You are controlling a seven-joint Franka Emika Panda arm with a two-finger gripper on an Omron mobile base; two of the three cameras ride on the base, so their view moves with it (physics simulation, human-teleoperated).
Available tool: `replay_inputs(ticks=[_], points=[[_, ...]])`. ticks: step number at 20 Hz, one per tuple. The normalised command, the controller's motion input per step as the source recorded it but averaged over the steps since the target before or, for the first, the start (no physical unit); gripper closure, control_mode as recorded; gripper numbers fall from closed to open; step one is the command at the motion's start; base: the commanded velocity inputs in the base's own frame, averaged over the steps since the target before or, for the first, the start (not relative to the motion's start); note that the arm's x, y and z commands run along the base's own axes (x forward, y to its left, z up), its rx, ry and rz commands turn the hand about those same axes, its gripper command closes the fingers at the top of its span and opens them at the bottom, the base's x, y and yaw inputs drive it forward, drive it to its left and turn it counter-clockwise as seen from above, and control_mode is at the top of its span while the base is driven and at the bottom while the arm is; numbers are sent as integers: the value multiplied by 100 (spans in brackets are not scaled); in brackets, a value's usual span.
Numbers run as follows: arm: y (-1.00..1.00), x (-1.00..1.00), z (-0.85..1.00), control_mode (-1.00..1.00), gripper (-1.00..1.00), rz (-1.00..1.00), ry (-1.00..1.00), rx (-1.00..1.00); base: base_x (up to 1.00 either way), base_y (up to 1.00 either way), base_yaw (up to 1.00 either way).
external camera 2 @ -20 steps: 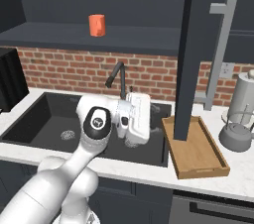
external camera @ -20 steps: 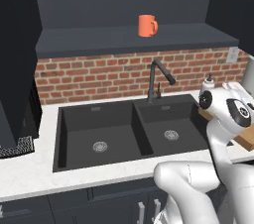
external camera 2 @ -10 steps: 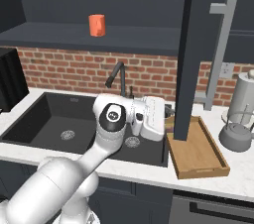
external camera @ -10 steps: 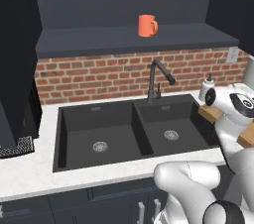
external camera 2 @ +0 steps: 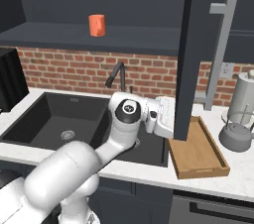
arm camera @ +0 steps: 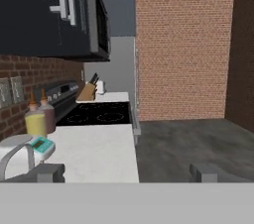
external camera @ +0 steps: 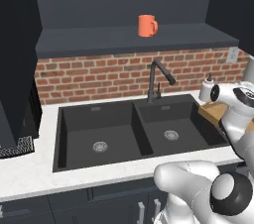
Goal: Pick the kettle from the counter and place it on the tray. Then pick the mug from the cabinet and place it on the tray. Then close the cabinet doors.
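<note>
1. The cabinet is hanging above and behind the tool, with two doors standing open as far as I can judge. The nearer door is hanging just in front of the tool in the right base view. The hand could be clipping that door's edge while swinging out towards the kettle.
2. One table is running under the tool. One sink with two basins is lying behind and below it, so nothing there is threatening the reach.
3. One tray is lying just below the tool and is carrying nothing yet. A kettle released off-centre could be catching on the raised rim and tipping.
4. One tall pale cylinder is standing beyond the tray, touching or nearly touching the kettle. A wide approach could be knocking it over.
5. One kettle is sitting on the table ahead of the tool, past the tray's far side. Its arched handle is showing low and left of the tool's line, so the tool is aiming off it. The thin wire could be slipping or letting the body swing once lifted.
6. The tool is standing fully open, gripping nothing and touching nothing.
7. One mug is waiting on the cabinet shelf, well above and behind the tool.
8. Two bottles are standing beyond the kettle, clear of the tool.
</note>
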Motion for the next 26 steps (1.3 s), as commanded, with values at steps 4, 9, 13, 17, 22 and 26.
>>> replay_inputs(ticks=[4, 9, 13, 17, 22, 26], points=[[-25, 15, -13, -100, -100, -1, 0, 0, 0, 0, 0], [-16, 21, -12, -100, -100, 0, 0, 0, 0, 0, 0], [-20, 21, -12, -100, -100, 0, 0, 0, 0, 0, 0], [-23, 26, -8, -100, -100, 0, 0, 0, 0, 0, 0], [-22, 20, -11, -100, -100, 0, 0, 0, 0, 0, 0], [-13, 24, -14, -100, -100, 0, 0, 0, 0, 0, 0]])
